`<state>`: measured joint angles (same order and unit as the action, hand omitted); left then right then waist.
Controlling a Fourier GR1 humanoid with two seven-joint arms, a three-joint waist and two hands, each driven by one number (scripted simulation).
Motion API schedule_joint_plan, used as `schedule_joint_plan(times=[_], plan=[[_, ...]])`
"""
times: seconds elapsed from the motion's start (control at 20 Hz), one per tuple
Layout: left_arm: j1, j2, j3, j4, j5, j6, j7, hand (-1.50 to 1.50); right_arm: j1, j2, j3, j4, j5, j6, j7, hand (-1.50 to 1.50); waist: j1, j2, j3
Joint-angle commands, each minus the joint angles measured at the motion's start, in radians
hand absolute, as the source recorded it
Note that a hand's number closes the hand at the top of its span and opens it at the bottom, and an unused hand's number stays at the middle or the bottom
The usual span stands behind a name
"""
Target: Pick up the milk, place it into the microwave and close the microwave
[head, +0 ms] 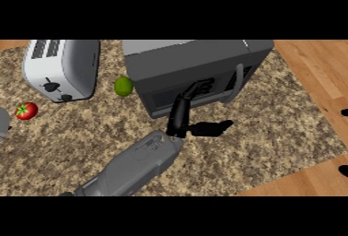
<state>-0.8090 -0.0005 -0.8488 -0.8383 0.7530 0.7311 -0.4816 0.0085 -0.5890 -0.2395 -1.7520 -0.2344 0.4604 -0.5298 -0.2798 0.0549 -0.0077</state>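
Head view, left robot hand (185, 110) open, straight fingers on shut microwave (197, 69) door, toaster (61, 69) left.

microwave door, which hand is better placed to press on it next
Left. The left hand already has straight fingers against the microwave door, its forearm lined up behind it. The right hand shows only at the view's right edge, well away from the microwave.
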Motion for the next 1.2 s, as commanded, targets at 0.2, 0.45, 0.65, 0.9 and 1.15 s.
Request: schedule_joint_plan(times=[0.2, 0.45, 0.65, 0.9, 1.15], plan=[[-0.065, 0.000, 0.061, 0.018, 0.101, 0.063, -0.048, -1.50, -0.074, -0.055, -0.048, -0.016, 0.079, -0.059, -0.001, 1.50, -0.007, 0.020, 0.001], [-0.072, 0.000, 0.058, 0.022, 0.151, 0.064, -0.065, -1.50, -0.116, -0.073, -0.055, 0.002, 0.099, -0.072, -0.003, 1.50, 0.007, 0.032, 0.002], [-0.083, 0.000, 0.045, 0.039, 0.174, 0.063, -0.084, -1.50, -0.136, -0.077, -0.054, 0.003, 0.107, -0.079, 0.001, 1.50, -0.002, 0.034, 0.003], [-0.091, 0.000, 0.036, 0.053, 0.206, 0.059, -0.105, -1.50, -0.165, -0.085, -0.048, 0.024, 0.116, -0.082, 0.009, 1.50, 0.003, 0.043, 0.004], [-0.098, 0.000, 0.032, 0.059, 0.230, 0.055, -0.139, -1.50, -0.195, -0.093, -0.044, 0.036, 0.119, -0.082, 0.015, 1.50, 0.003, 0.046, 0.003]])
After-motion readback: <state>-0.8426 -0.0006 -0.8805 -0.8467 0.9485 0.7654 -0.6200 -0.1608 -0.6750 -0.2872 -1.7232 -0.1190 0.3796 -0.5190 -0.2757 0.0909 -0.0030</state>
